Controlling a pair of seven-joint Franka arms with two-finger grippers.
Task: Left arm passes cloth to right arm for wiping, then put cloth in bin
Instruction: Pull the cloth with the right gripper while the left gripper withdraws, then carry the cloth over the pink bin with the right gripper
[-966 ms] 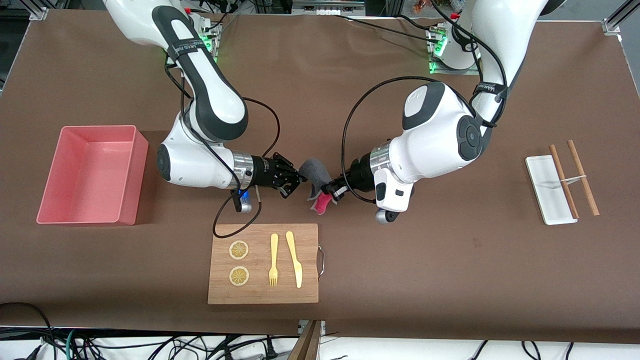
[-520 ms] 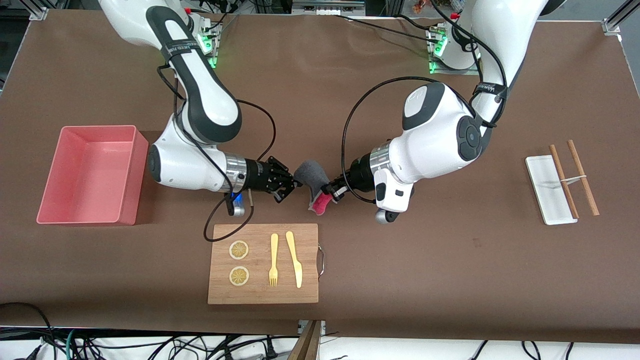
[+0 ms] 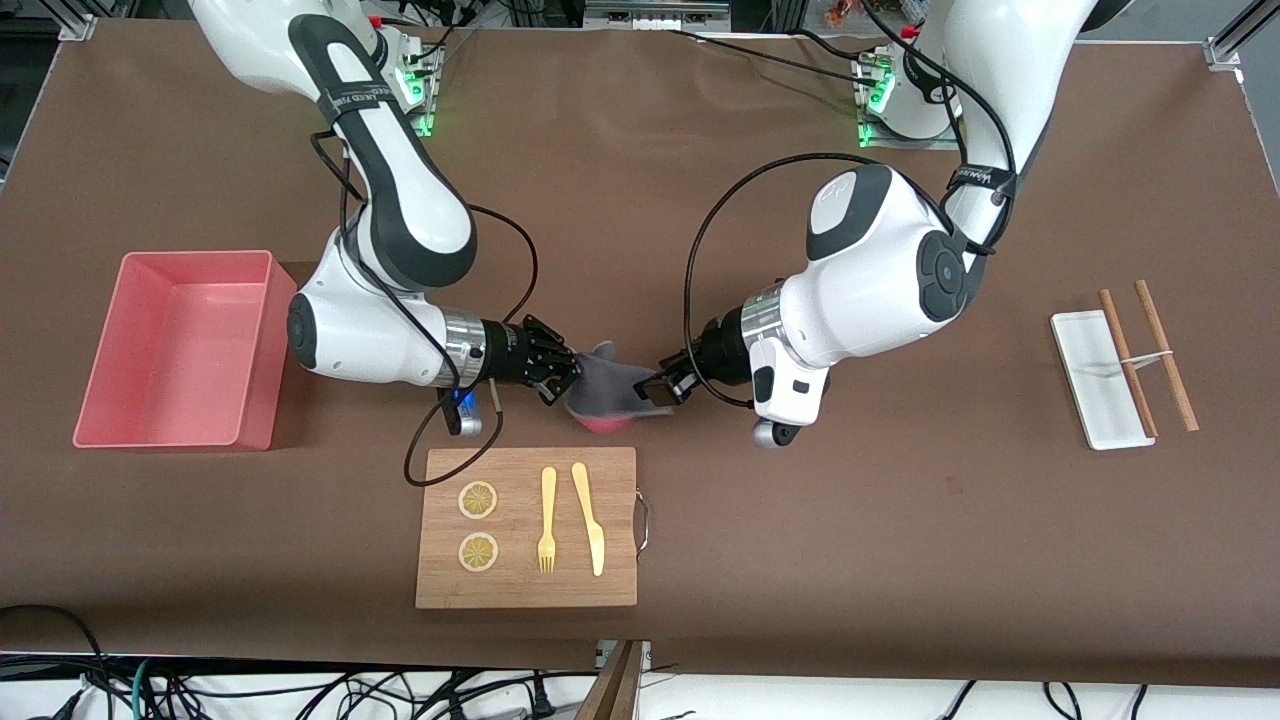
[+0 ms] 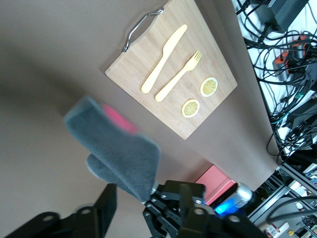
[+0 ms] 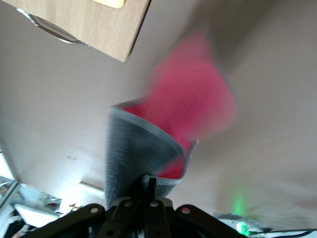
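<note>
Brown matting covers the table (image 3: 900,560), and both arm bases are mounted along its edge farthest from the front camera. At the middle of the table the cloth (image 3: 605,392) hangs from the right gripper alone, dark grey face uppermost, with a strip of pink-red showing along its lower edge. It is held over bare matting, just farther from the front camera than the wooden board (image 3: 527,527).

The right gripper (image 3: 562,378) is clamped on one end of the cloth; in the right wrist view the fabric (image 5: 148,158) is seen pinched between the closed fingers, the pink face (image 5: 195,101) blurred. The left gripper (image 3: 660,386) is at the other end of the cloth. In the left wrist view one finger (image 4: 101,210) is seen standing clear of the grey fold (image 4: 116,153), so the left jaws appear to be parted, though the cloth's edge hides the second finger.

On the board two lemon slices (image 3: 478,499), a yellow fork (image 3: 547,519) and a yellow knife (image 3: 589,516) are laid side by side. The bin (image 3: 100,400) is set toward the right arm's end of the table. Toward the left arm's end a white tray (image 3: 1085,385) is placed, with a pair of chopsticks (image 3: 1165,355) resting on and beside it.
</note>
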